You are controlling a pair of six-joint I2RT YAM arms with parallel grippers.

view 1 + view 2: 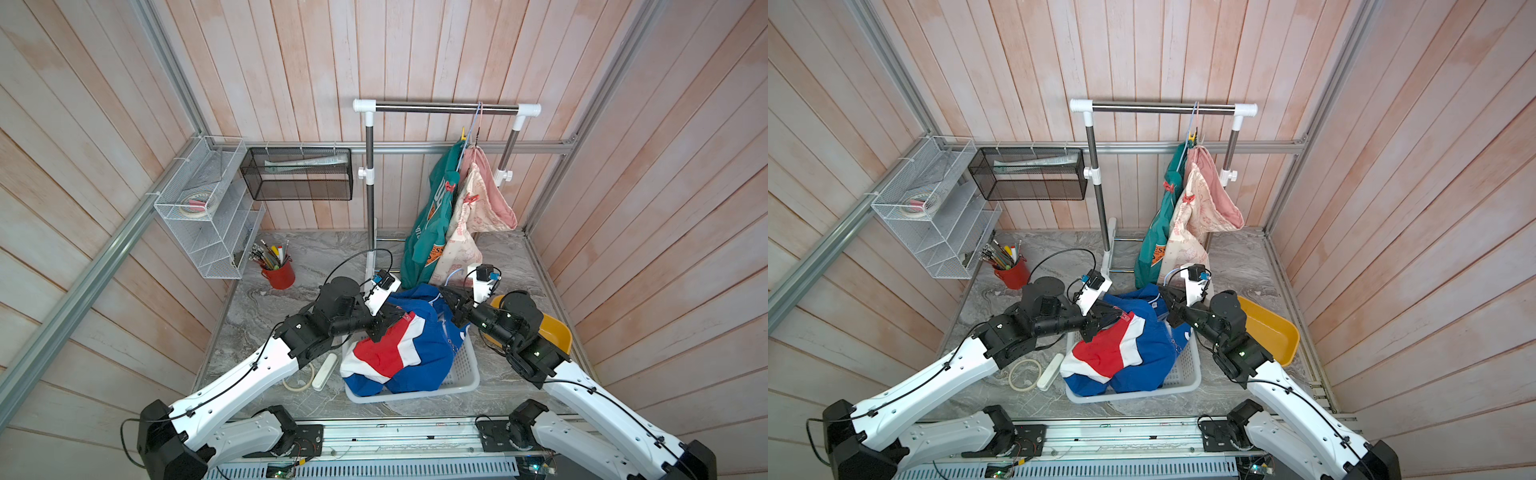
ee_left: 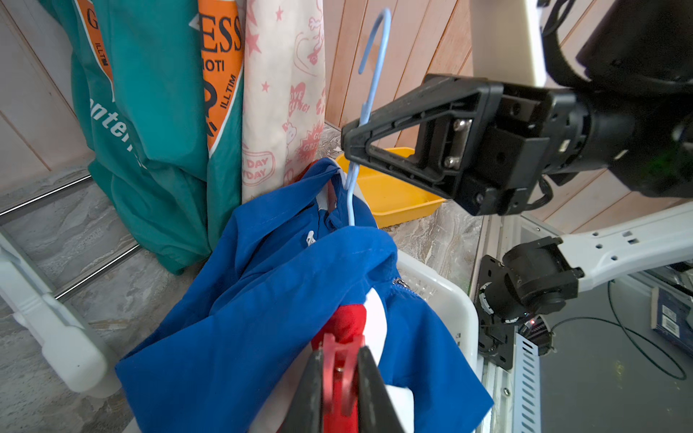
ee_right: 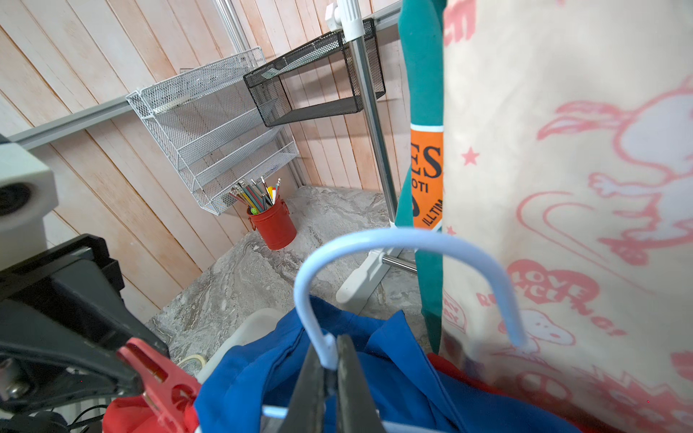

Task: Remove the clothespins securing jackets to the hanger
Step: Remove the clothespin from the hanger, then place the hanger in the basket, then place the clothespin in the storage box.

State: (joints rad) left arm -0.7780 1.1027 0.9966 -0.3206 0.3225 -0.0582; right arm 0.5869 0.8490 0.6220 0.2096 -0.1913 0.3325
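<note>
Pinching a red clothespin (image 3: 161, 378) in the left claw (image 2: 339, 352), at the red-and-white panel of the blue jacket (image 1: 419, 357). Clamping the pale blue hanger (image 3: 375, 240) by its neck in the right claw (image 3: 329, 352), just above that jacket's collar. Down off the rack (image 1: 436, 109), slumped into the white basket (image 1: 461, 365) on the table (image 1: 316, 257). Seemingly not yet unclipped. Left to do: a second clothespin (image 1: 450, 186) on the teal jacket (image 1: 432, 216), a third clothespin (image 1: 469, 199) on the cream jacket (image 1: 461, 232), both hanging from the rack.
</note>
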